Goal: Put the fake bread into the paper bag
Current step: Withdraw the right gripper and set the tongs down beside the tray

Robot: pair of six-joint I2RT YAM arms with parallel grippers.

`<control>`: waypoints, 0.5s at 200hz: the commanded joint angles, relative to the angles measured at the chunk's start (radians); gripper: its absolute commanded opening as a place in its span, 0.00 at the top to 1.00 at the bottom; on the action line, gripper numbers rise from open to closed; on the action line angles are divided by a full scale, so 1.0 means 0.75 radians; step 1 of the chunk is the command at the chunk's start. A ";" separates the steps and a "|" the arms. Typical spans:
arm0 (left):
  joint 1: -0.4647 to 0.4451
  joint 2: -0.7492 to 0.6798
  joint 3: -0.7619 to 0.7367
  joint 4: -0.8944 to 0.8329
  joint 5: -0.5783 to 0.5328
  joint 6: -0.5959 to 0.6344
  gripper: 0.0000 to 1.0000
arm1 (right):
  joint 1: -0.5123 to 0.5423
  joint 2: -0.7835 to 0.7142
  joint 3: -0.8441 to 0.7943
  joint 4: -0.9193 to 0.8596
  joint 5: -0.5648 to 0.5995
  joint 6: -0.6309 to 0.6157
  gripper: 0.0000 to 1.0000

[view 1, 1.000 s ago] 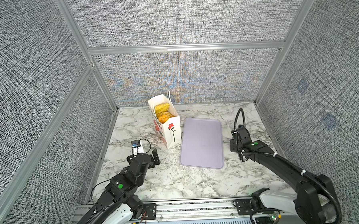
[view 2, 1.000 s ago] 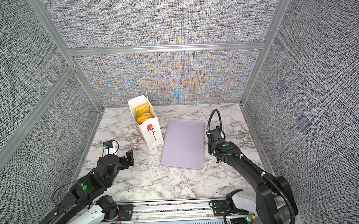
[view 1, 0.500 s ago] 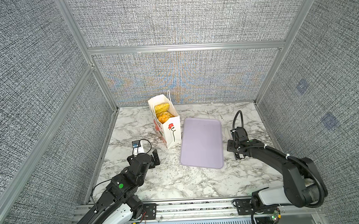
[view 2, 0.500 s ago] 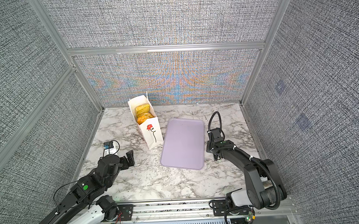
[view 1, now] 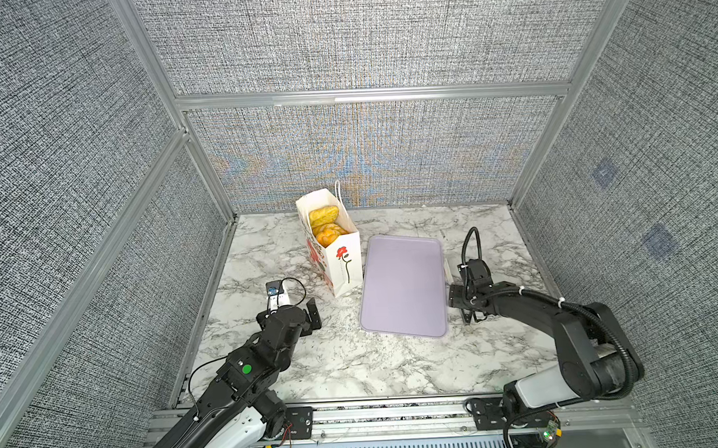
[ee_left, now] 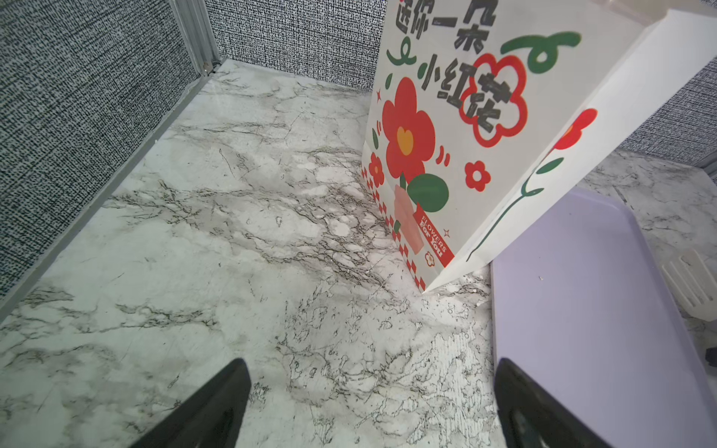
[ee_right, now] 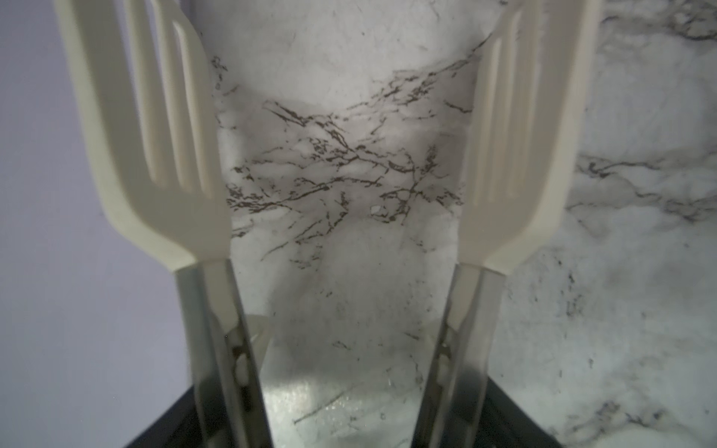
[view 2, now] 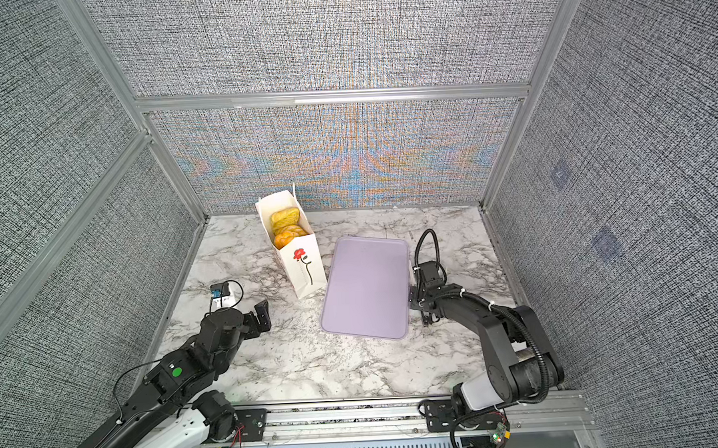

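— What stands on the marble table (view 1: 355,366)?
— A lilac tray (view 1: 402,289). Just beside its left edge is the paper bag (view 1: 344,267), upright with its mouth open.
— And the fake bread (view 1: 326,226)?
— It is inside the bag, and golden pieces show at the top.
— The arms?
— The right gripper (ee_right: 341,426) holds the white tongs (ee_right: 155,155) between its fingers, the tong arms sprung wide, low by the tray's right edge. The left gripper (ee_left: 372,403) gapes fully and holds nothing, over the marble near the bag.

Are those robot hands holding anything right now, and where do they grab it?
The right hand grips white-tipped tongs by their metal arms; the left hand is open and empty.
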 commanded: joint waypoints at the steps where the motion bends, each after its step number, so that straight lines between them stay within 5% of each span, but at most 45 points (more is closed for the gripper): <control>1: 0.005 0.008 -0.001 0.027 -0.040 -0.009 0.00 | 0.000 -0.013 -0.026 0.090 -0.004 0.009 0.14; 36: 0.010 0.012 0.002 0.051 -0.061 -0.014 0.01 | 0.016 -0.081 -0.090 0.156 -0.006 0.003 0.01; 100: 0.054 0.034 -0.043 0.090 -0.218 -0.056 0.00 | 0.074 -0.412 -0.182 0.215 0.047 -0.086 0.01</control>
